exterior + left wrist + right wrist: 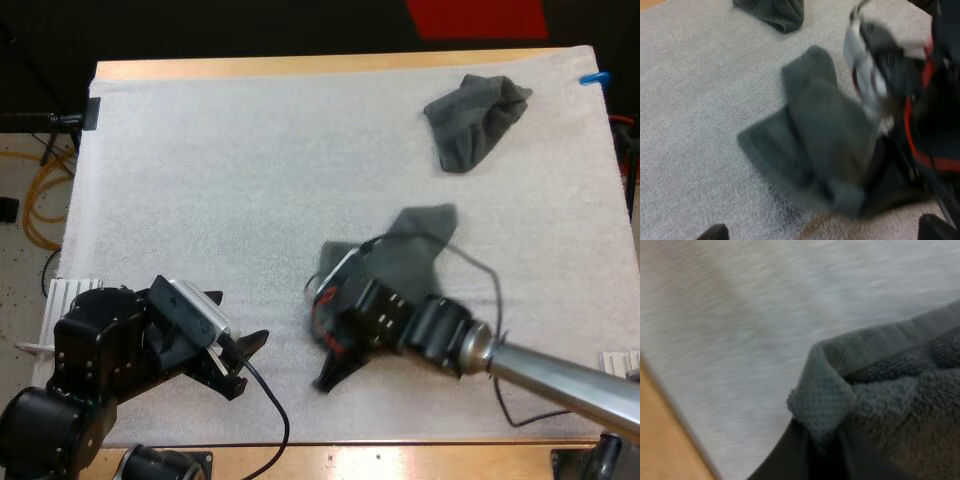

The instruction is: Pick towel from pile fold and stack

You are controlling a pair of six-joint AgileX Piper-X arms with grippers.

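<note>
Closest to me, my left gripper (245, 362) sits high over the white mat (250, 180). Its two fingers stand wide apart and nothing is between them. It is empty and clear of any cloth.

A little farther out, near the middle of the mat, is my right gripper (325, 352). It pinches one corner of a dark grey-green towel (412, 255). In the right wrist view the corner (822, 405) pokes out from between the two black fingers, which press on it from both sides. The rest of the towel hangs in loose bumps just behind the gripper. It is not flat.

Far away, near the far right corner of the mat, lies a crumpled towel (475, 118). Nobody is touching it.

So I think the job has only begun. One towel is picked up, and that part looks done. It is not folded yet. I see no neat stack on the mat. Laying the towel flat, folding it, putting it down, and doing the crumpled towel are all left.
</note>
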